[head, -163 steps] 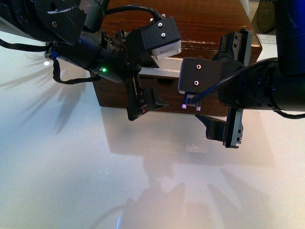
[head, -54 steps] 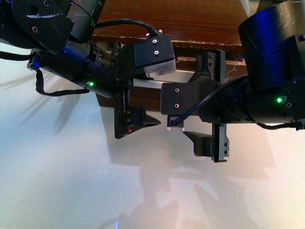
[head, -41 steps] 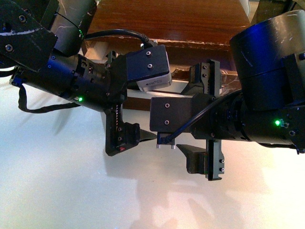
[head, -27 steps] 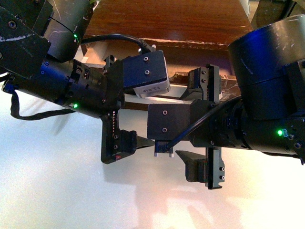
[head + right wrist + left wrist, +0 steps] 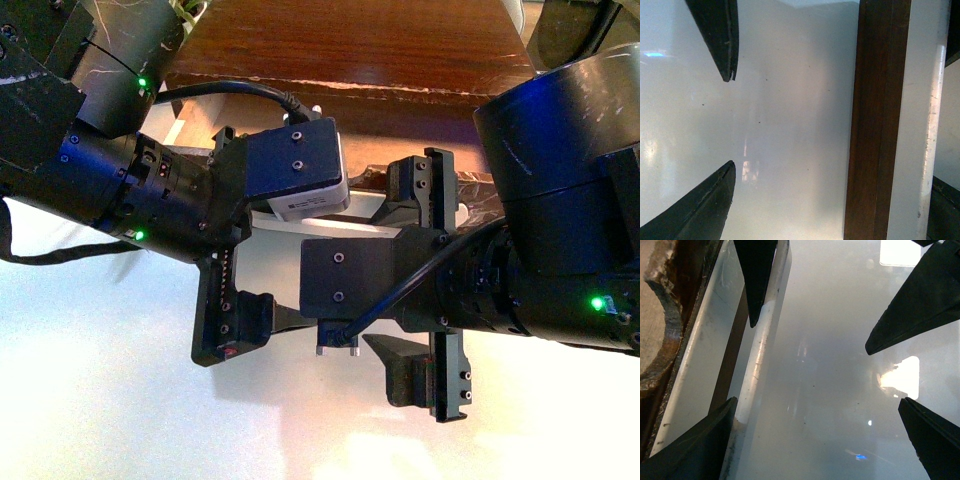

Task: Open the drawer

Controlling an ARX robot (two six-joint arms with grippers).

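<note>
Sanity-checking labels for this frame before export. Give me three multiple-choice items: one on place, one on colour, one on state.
1. In the front view the wooden cabinet lies:
A) beyond the grippers, toward the top
B) nearer than both arms
C) at the far left edge

2. The bar handle is:
A) black
B) white
C) red

3. The left gripper and right gripper are:
A) both shut
B) one shut, one open
C) both open

Answers:
1 A: brown wood fills the top of the front view, behind both arms.
2 B: a white bar runs beside dark wood in both wrist views.
3 C: each wrist view shows a wide gap between the fingers.
</note>
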